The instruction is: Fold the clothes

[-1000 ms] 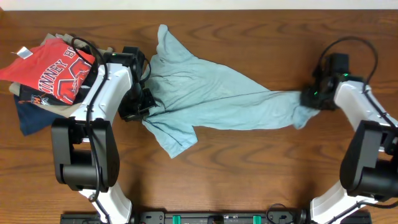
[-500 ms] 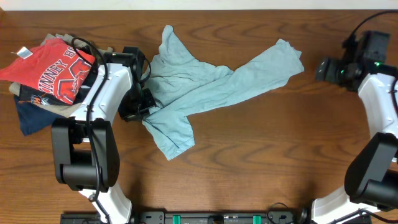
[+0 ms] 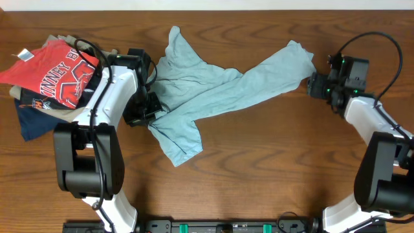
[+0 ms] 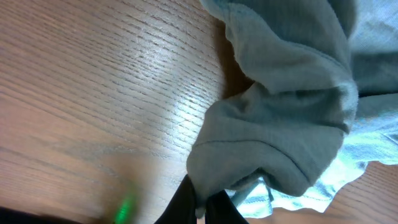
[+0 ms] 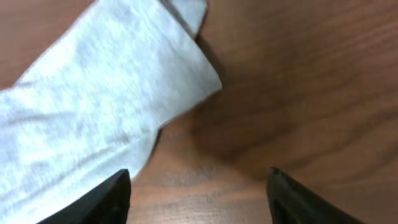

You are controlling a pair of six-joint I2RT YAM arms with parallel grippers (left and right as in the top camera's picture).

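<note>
The clothes, a pale blue-grey T-shirt (image 3: 213, 90), lie crumpled across the middle of the wooden table, one end stretching up to the right. My left gripper (image 3: 152, 109) is shut on the shirt's left edge. In the left wrist view the bunched fabric (image 4: 280, 118) is pinched between the dark fingertips (image 4: 186, 202) of that gripper (image 4: 200, 208). My right gripper (image 3: 311, 83) stands open just right of the shirt's right end. In the right wrist view the fabric (image 5: 93, 106) lies at the left. Only bare wood shows between the spread jaws of that gripper (image 5: 199, 190).
A pile of other garments sits at the far left: a red shirt with white lettering (image 3: 58, 71) over navy (image 3: 32, 123) and khaki pieces. Cables loop above both arms. The table's far edge (image 3: 259, 9) runs along the top.
My right gripper let go of the shirt's right end, swung away to the right and came back beside it with open jaws. That end now lies higher on the table. The left arm held still.
</note>
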